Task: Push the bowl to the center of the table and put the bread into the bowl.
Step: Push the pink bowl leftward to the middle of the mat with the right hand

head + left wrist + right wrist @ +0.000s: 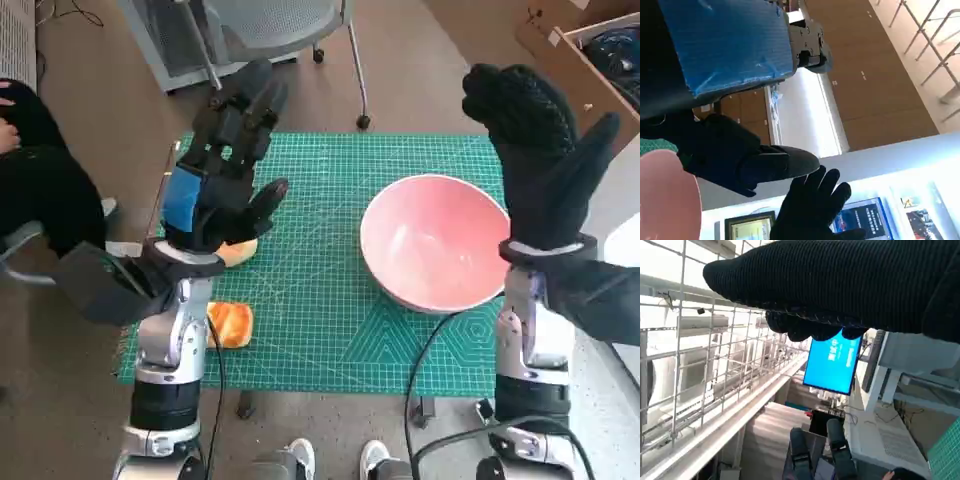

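Observation:
A pink bowl (pixel 435 240) sits empty on the right half of the green cutting mat (pixel 320 300); its rim (pixel 665 195) shows in the left wrist view. One piece of bread (pixel 231 324) lies near the mat's front left corner. A second piece (pixel 238 252) peeks out from under my left hand. My left hand (pixel 225 165) hovers raised above the mat's left side, fingers spread, holding nothing. My right hand (pixel 535 150) is raised at the bowl's right side, fingers together and upright, empty. The gloved right hand (pixel 812 205) also appears in the left wrist view.
An office chair base (pixel 270 40) stands beyond the table's far edge. A cardboard box (pixel 590 60) is at the back right. A person in black (pixel 35 170) sits to the left. Feet (pixel 330 460) show below the table's front edge. Cables hang at the front.

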{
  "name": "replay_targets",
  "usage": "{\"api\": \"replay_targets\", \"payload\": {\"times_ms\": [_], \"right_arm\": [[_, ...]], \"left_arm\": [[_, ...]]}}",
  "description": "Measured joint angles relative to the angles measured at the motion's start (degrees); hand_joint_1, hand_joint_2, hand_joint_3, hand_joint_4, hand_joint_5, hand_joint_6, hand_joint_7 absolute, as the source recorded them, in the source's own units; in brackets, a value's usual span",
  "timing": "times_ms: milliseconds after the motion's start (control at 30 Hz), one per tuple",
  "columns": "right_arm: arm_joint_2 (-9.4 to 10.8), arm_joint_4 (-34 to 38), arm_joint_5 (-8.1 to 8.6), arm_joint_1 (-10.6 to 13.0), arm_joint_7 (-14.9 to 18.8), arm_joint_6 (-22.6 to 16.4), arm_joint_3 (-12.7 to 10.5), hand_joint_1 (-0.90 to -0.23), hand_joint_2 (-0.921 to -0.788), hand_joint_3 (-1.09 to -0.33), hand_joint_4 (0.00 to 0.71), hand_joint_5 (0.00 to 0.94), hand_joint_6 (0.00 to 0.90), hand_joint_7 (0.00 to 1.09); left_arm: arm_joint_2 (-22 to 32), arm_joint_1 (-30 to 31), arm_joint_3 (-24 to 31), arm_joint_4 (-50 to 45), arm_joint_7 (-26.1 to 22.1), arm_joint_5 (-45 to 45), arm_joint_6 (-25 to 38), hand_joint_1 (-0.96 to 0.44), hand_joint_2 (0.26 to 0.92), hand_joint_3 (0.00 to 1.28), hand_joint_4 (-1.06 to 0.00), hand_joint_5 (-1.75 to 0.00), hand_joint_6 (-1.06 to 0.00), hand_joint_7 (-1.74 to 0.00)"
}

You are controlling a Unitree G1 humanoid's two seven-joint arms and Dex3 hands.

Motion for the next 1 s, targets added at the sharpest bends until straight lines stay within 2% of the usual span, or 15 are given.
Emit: {"api": "replay_targets", "payload": {"times_ms": [1000], "right_arm": [[-0.15,0.64,0.19,0.00,0.64,-0.18,-0.01,-0.530,-0.921,-0.536,0.352,0.003,0.245,0.42]], "left_arm": [[0.11,0.00,-0.05,0.20,-0.74,0.00,0.00,-0.53,0.764,0.42,0.00,-0.21,0.00,-0.57]]}}
